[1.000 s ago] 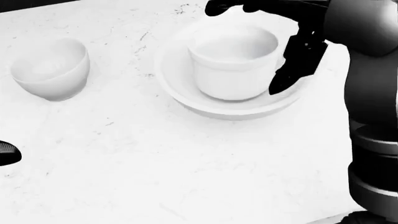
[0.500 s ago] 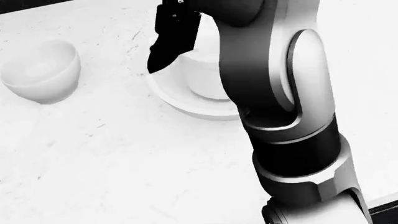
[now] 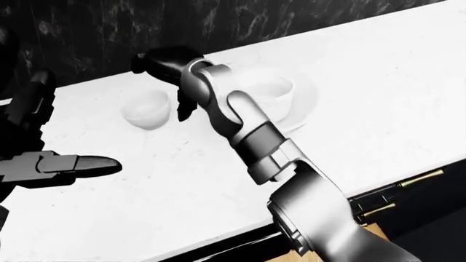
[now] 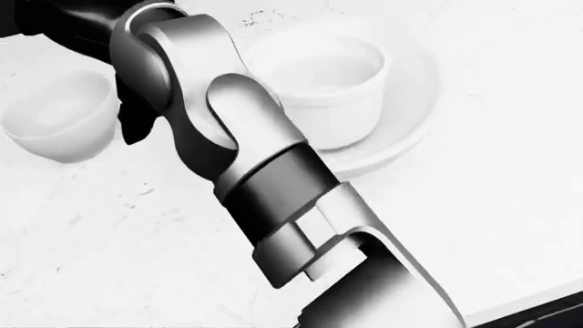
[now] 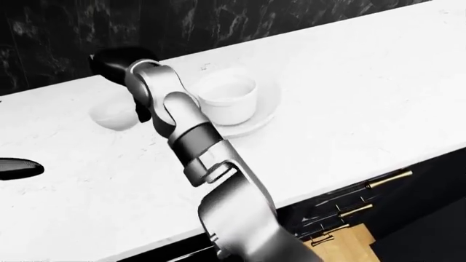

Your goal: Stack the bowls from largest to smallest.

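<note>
Three white bowls stand on the white marble counter. The medium bowl sits inside the wide shallow large bowl. The small bowl stands alone to their left. My right arm crosses the head view from the bottom right to the top left. My right hand hovers open just above and right of the small bowl, with one black finger hanging down beside its right wall. At the left edge of the left-eye view my left hand is held flat and open over the counter, away from the bowls.
A dark marbled wall runs along the counter's top edge. Dark cabinet drawers with brass handles sit under the counter's near edge at the lower right. My own forearm hides part of the counter between the bowls.
My right hand has swung left, from beside the medium bowl to the small bowl. The arm now lies diagonally across the head view, and the picture shifted a little.
</note>
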